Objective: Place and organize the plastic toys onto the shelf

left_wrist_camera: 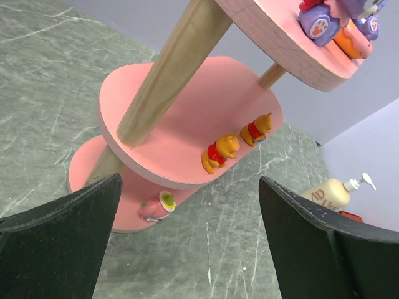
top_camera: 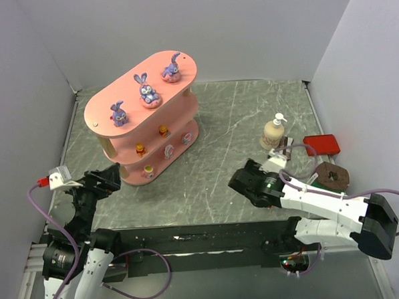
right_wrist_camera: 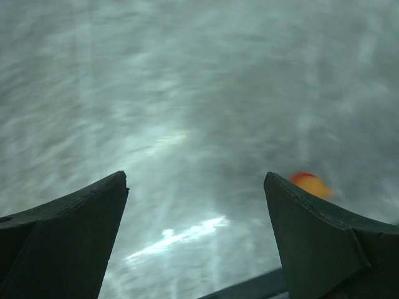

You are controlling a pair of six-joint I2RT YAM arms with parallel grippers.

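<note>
Plastic toys are sitting on all three boards of the shelf: bunnies on top, orange ones in the middle, egg-like ones lowest. Left gripper is hovering spread beside it; right gripper is hanging spread over the table.

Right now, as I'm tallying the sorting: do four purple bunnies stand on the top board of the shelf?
No, the top external view shows only three purple bunnies standing on the top board of the shelf.

Bare tabletop lies open between shelf and pump bottle.
</note>
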